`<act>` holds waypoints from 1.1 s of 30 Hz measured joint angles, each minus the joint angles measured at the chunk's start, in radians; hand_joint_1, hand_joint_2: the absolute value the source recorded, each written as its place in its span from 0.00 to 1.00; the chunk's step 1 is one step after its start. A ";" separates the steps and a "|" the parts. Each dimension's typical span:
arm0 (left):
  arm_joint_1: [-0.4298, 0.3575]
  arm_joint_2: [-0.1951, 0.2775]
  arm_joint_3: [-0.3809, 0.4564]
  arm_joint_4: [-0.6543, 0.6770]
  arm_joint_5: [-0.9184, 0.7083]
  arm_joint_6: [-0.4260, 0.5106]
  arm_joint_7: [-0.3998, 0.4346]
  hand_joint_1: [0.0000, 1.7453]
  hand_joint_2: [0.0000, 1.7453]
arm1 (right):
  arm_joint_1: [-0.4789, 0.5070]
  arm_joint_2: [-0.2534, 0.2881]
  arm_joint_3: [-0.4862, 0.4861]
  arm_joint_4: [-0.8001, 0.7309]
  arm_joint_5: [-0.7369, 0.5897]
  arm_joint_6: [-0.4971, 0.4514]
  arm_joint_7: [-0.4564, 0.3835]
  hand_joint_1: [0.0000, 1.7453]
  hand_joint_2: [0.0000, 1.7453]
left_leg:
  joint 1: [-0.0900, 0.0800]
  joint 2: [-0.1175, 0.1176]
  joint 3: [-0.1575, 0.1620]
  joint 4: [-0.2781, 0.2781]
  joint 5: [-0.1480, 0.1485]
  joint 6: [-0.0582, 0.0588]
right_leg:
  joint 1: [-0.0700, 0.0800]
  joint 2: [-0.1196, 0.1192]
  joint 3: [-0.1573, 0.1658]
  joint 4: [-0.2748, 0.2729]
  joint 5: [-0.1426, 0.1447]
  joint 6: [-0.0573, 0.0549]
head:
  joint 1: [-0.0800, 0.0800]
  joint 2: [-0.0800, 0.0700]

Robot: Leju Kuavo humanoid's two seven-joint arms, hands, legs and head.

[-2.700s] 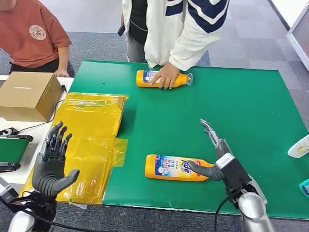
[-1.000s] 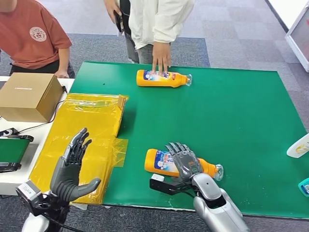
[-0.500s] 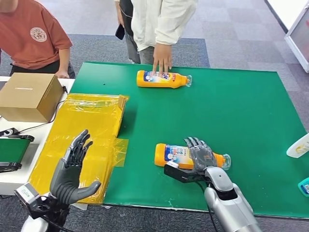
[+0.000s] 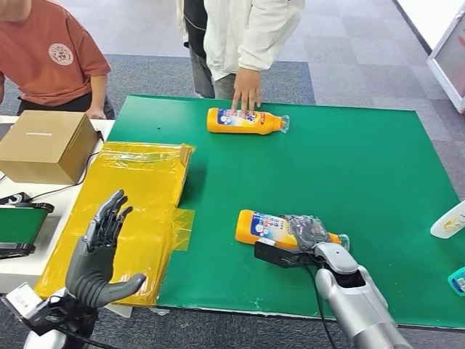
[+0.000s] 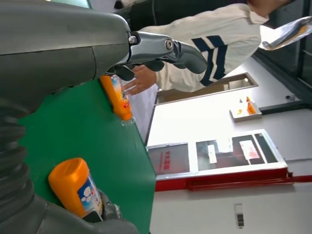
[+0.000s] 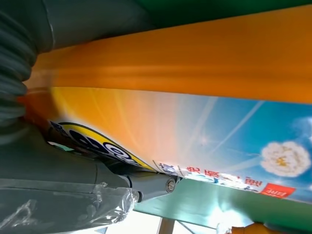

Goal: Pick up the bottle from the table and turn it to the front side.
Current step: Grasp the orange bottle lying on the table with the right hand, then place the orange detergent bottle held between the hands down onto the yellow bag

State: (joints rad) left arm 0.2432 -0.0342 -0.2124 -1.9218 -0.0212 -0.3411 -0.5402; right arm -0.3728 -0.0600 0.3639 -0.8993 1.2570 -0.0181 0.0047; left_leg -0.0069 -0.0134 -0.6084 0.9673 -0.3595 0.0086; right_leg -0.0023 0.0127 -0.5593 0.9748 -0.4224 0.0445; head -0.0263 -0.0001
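Note:
An orange bottle (image 4: 263, 227) with a blue and white label lies on its side near the front of the green mat (image 4: 356, 167), cap to the right. My right hand (image 4: 307, 231) lies over its neck end with the fingers wrapped around it; the right wrist view shows the bottle (image 6: 184, 97) pressed close against the thumb (image 6: 92, 180). My left hand (image 4: 99, 254) is raised at the front left, open, fingers spread, holding nothing. The left wrist view shows the bottle's base (image 5: 71, 187). A second orange bottle (image 4: 244, 121) lies at the mat's far edge.
A person in a white jacket (image 4: 247, 36) rests fingertips (image 4: 247, 91) on the far bottle. Another person in a red shirt (image 4: 49, 58) stands at the back left. Yellow plastic bags (image 4: 131, 211) and a cardboard box (image 4: 46, 145) lie left; a white bottle (image 4: 450, 220) sits at the right edge.
My right hand turned over the near bottle and closed its fingers around it; the bottle has shifted to the right. The person's hand drew back to the far bottle's edge.

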 joint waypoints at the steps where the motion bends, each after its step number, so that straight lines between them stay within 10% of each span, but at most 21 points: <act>1: 0.001 0.001 0.005 -0.007 0.001 0.001 -0.004 0.00 1.00 | 0.003 -0.003 -0.002 -0.007 -0.031 -0.003 -0.016 1.00 1.00 | 0.000 0.000 0.000 0.000 0.000 0.000 | 0.000 0.000 0.000 0.000 0.001 0.001 | 0.000 0.000; 16: -0.023 -0.023 0.066 -0.025 0.138 0.053 0.043 0.00 1.00 | 0.220 0.064 -0.118 -0.465 -0.918 0.077 -0.367 1.00 1.00 | 0.001 0.000 -0.010 0.000 -0.002 -0.004 | 0.001 0.001 -0.004 0.001 0.001 0.001 | 0.000 0.000; 26: -0.129 -0.054 0.007 0.017 0.238 0.139 0.124 0.00 1.00 | 0.236 0.121 -0.024 -0.638 -0.850 -0.081 -0.423 1.00 1.00 | 0.001 0.000 -0.013 0.000 -0.002 -0.003 | 0.001 0.001 -0.007 0.001 0.001 0.002 | 0.000 0.000; 33: -0.222 -0.045 -0.098 0.082 0.359 0.038 0.206 0.00 1.00 | 0.178 0.136 0.094 -0.632 -0.713 -0.213 -0.416 1.00 1.00 | 0.001 0.000 -0.014 0.000 -0.002 -0.003 | 0.001 0.001 -0.008 0.001 0.001 0.002 | 0.000 0.000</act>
State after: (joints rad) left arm 0.0212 -0.0792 -0.3106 -1.8400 0.3377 -0.3036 -0.3345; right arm -0.1952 0.0755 0.4580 -1.5317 0.5444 -0.2311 -0.4115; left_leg -0.0062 -0.0132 -0.6224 0.9673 -0.3612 0.0052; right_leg -0.0015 0.0133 -0.5675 0.9755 -0.4213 0.0461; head -0.0263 -0.0002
